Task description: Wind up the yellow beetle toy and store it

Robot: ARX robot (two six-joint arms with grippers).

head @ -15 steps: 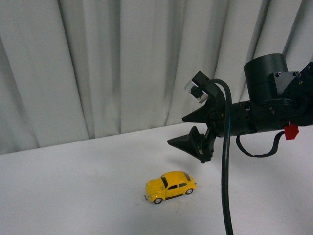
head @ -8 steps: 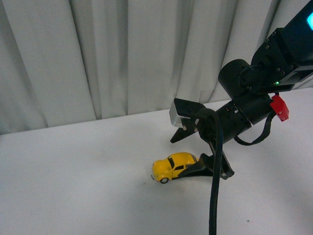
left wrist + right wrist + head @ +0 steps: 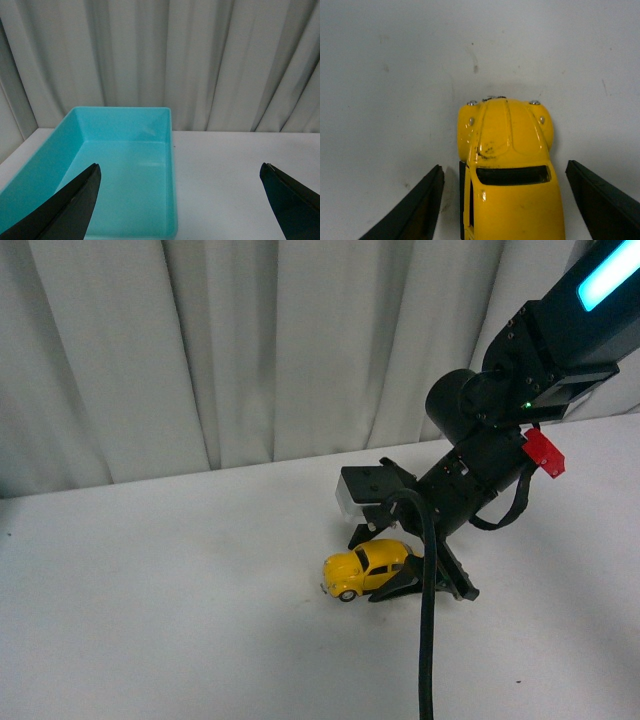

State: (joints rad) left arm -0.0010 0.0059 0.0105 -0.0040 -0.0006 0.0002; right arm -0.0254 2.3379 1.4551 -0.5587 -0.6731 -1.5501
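The yellow beetle toy point(image 3: 366, 569) stands on the white table, nose toward the left in the front view. My right gripper point(image 3: 392, 562) is open and low at the table, with one black finger on each side of the car's rear half. In the right wrist view the car point(image 3: 507, 165) lies between the two fingers point(image 3: 412, 212), with a gap on each side and its hood pointing away. My left gripper point(image 3: 180, 172) is open and empty, hovering over the table beside a turquoise bin point(image 3: 75, 150). The left arm does not show in the front view.
The turquoise bin is open-topped and empty, next to a pale pleated curtain point(image 3: 165, 55). The same curtain point(image 3: 250, 350) backs the white table point(image 3: 150, 620). My right arm's black cable point(image 3: 428, 640) hangs in front of the camera.
My right gripper has come down from above the table and now straddles the car. The front view has shifted, so the car sits slightly higher and further right in it.
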